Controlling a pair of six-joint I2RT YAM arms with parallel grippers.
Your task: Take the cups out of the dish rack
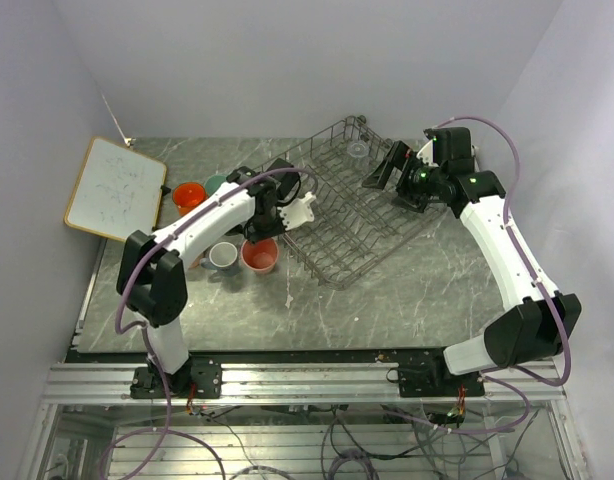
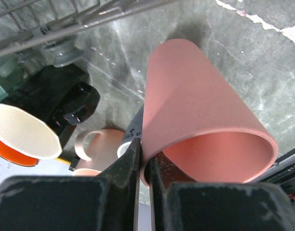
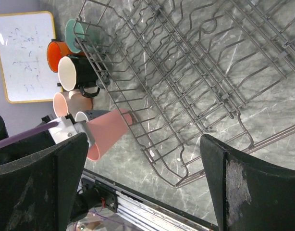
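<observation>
My left gripper point(image 2: 145, 149) is shut on the rim of the tall pink tumbler point(image 2: 200, 110), one finger inside and one outside. The tumbler point(image 1: 260, 255) is mouth up just left of the dish rack point(image 1: 357, 200). Grouped beside it on the table are the orange mug point(image 1: 189, 195), mint green mug point(image 1: 217, 184), black mug point(image 3: 73, 74), pale pink mug point(image 3: 70, 102) and small grey-blue cup point(image 1: 223, 255). A clear glass point(image 1: 358, 150) stands in the rack's far corner. My right gripper point(image 1: 387, 170) hangs open over the rack's far right, holding nothing.
A wood-framed whiteboard point(image 1: 115, 188) leans at the table's far left. The rack sits diagonally across the middle, its wire side point(image 2: 90, 19) close to the cups. Grey walls close in at the back and on both sides.
</observation>
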